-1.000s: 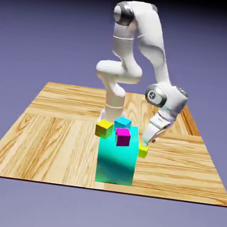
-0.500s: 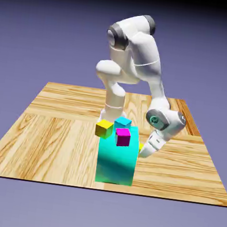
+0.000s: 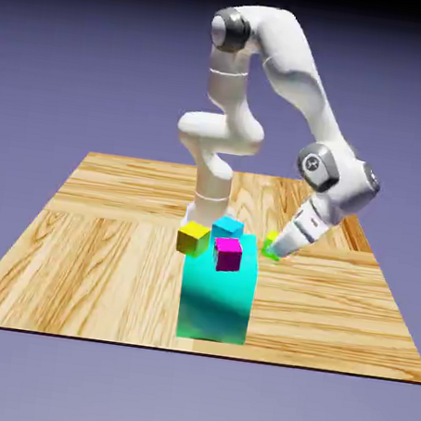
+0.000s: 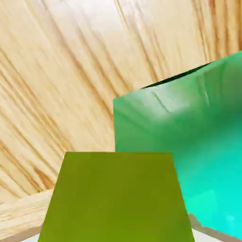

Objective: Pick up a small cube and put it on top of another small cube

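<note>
The gripper (image 3: 277, 251) is pinched tight on the small lime cube (image 3: 271, 245), which hangs clear of the wooden table (image 3: 108, 238) just beside the upper edge of the big teal block (image 3: 216, 295), on that block's side toward the exterior view's right. In the hand view the lime cube (image 4: 113, 196) fills the lower middle (hiding the fingertips almost wholly), with the teal block (image 4: 189, 137) close behind it. A yellow cube (image 3: 193, 239), a magenta cube (image 3: 228, 253) and a small cyan cube (image 3: 227, 228) cluster at the teal block's top.
</note>
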Controlling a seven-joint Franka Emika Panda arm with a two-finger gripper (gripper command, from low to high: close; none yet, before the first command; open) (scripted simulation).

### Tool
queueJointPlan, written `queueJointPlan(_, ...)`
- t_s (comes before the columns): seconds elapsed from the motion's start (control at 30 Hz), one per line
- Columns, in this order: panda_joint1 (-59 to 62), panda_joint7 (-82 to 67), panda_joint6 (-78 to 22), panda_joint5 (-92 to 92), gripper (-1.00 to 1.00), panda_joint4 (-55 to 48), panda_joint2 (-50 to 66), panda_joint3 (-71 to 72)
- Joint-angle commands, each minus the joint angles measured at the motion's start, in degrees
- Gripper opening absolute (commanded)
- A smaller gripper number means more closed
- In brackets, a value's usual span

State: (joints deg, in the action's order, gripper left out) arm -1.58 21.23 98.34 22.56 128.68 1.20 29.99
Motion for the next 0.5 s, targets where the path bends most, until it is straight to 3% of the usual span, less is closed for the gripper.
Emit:
queueJointPlan(0.0, -1.08, -0.52, -1.51, -0.78, -1.00, -1.25, -0.67, -2.07)
queueJointPlan(0.3, -8.85, -4.27, -14.67, -8.85, -1.00, -12.16, -6.09, -20.76)
queueJointPlan(0.47, -9.45, 3.89, -14.09, -11.35, -1.00, -12.93, -2.93, -27.71)
